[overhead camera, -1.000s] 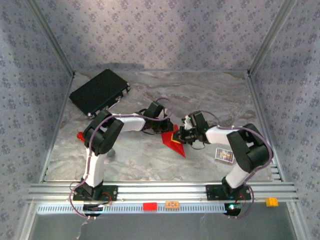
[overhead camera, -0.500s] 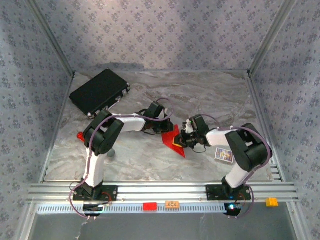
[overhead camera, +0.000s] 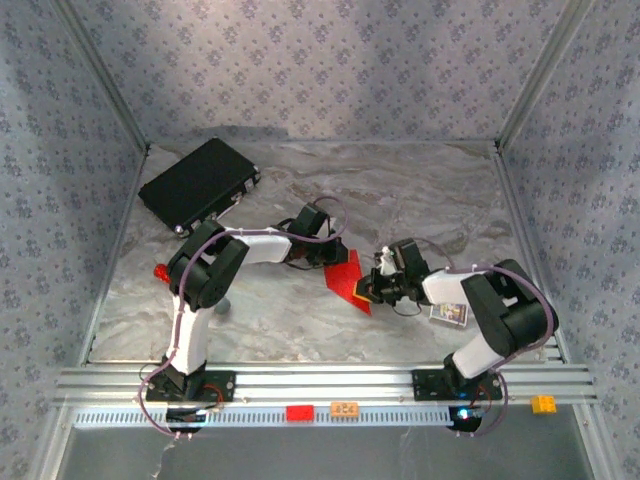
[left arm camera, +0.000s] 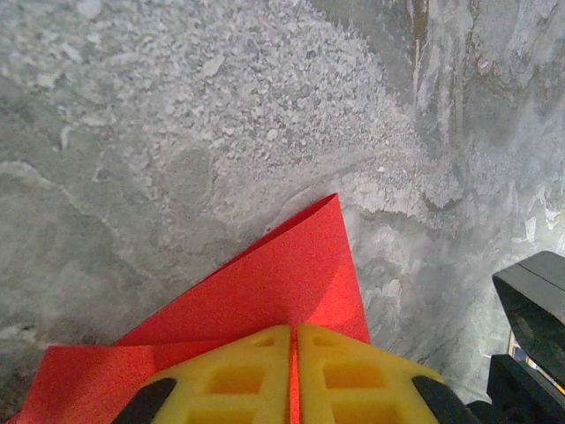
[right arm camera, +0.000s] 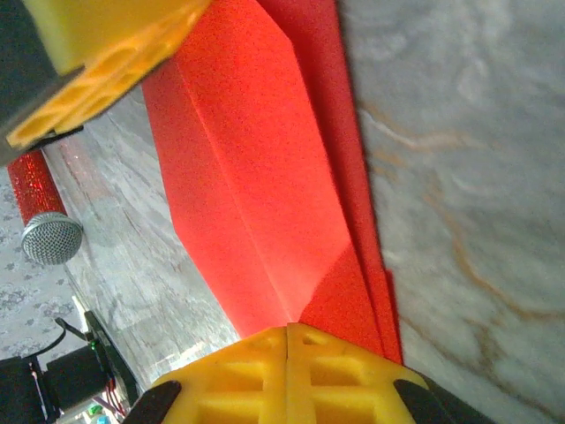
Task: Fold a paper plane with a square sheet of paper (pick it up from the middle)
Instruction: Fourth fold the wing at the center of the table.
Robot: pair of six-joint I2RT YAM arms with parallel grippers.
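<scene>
The square sheet of paper (overhead camera: 347, 279) is a creased bright-red wedge on the marble table, pointing toward the near edge. My left gripper (overhead camera: 335, 260) is at its far end. In the left wrist view its yellow fingers (left arm camera: 231, 375) are shut with a thin red edge of the paper (left arm camera: 282, 274) pinched in the seam of the left gripper (left arm camera: 293, 330). My right gripper (overhead camera: 367, 291) is at the wedge's right side. Its jaws are shut, and the tip of the right gripper (right arm camera: 289, 330) rests against a crease of the paper (right arm camera: 252, 168).
A black case (overhead camera: 200, 183) lies at the back left. A small card box (overhead camera: 448, 312) sits beside the right arm. A red-and-grey round object (right arm camera: 40, 216) lies left of the paper, also seen on the table (overhead camera: 160, 271). Small blocks (overhead camera: 299, 412) sit on the front rail.
The right gripper has slid along the red paper toward the near edge, and its arm has swung right. The left gripper has stayed put, still pinching the paper.
</scene>
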